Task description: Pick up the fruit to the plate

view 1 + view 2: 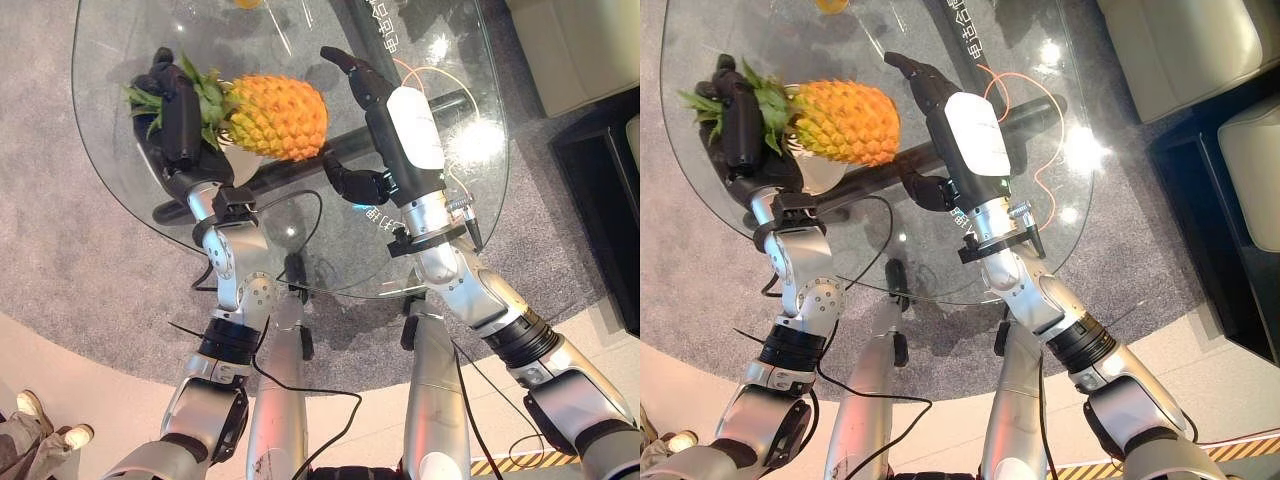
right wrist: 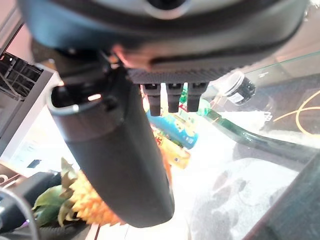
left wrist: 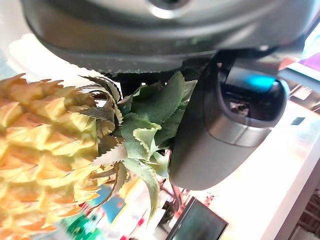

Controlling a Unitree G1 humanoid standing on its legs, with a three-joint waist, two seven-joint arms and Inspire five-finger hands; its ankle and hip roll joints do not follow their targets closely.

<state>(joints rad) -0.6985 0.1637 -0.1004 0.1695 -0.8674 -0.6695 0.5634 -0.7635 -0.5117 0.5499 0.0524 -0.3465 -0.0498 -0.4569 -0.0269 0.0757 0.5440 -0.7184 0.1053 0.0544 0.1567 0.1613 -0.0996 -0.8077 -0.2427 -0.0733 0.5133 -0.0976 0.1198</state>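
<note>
A pineapple (image 1: 275,115) lies sideways above the round glass table (image 1: 110,60), its yellow body pointing toward the robot's right. My left hand (image 1: 180,120) is shut on its green crown (image 3: 145,130), the thumb (image 3: 230,125) pressed against the leaves. My right hand (image 1: 410,130) hovers just beside the fruit's base end, fingers (image 1: 352,72) straight and thumb (image 1: 350,185) spread, apart from the skin. From the right wrist, the pineapple (image 2: 85,200) shows past the thumb (image 2: 115,160). A pale whitish shape (image 1: 243,165) sits under the fruit; I cannot tell what it is.
An orange object (image 1: 247,3) sits at the table's far edge. A dark bar (image 1: 300,165) runs beneath the glass. Grey carpet (image 1: 60,230) surrounds the table. A beige sofa (image 1: 580,40) and a black unit (image 1: 600,190) stand at the right. A person's shoes (image 1: 45,420) show lower left.
</note>
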